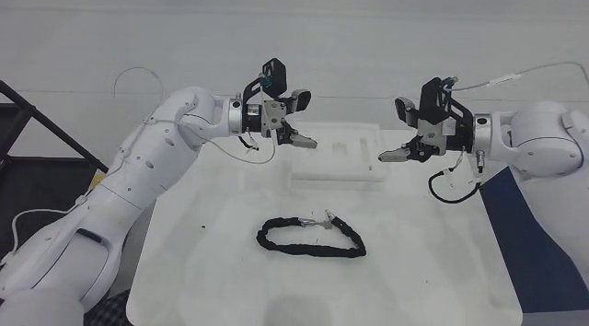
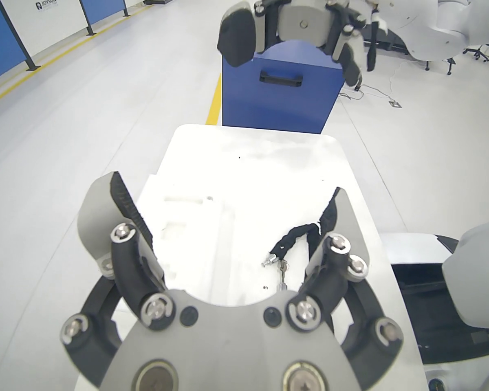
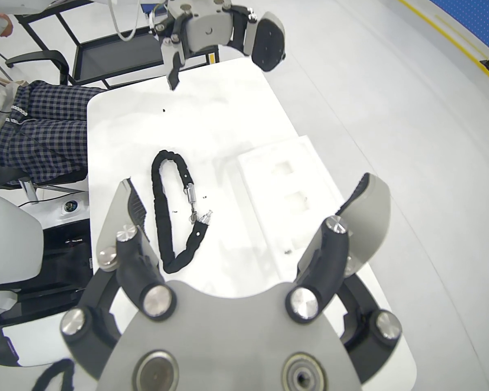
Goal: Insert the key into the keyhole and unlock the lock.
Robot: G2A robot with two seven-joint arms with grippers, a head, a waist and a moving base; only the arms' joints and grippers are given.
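A black fabric-sleeved chain lock (image 1: 308, 238) lies curled on the white table (image 1: 212, 261), nearer the front edge. Its two metal ends (image 3: 192, 196) meet at the loop's top, with a small key (image 3: 203, 217) lying by them. My left gripper (image 1: 304, 122) hovers open and empty above the table's back middle, well away from the chain. Facing it from the far right side, my right gripper (image 1: 398, 131) is also open and holds nothing. In the left wrist view my own gripper (image 2: 226, 201) frames the chain (image 2: 297, 233) and its metal ends (image 2: 277, 264); the right wrist gripper (image 3: 246, 189) looks down on the chain (image 3: 163, 213).
A white foam tray (image 1: 336, 165) with shallow recesses sits at the table's back middle, under and between the two grippers. A blue cabinet (image 2: 277, 95) stands on the floor beyond the table's right end. A black frame (image 1: 37, 133) stands off the left side.
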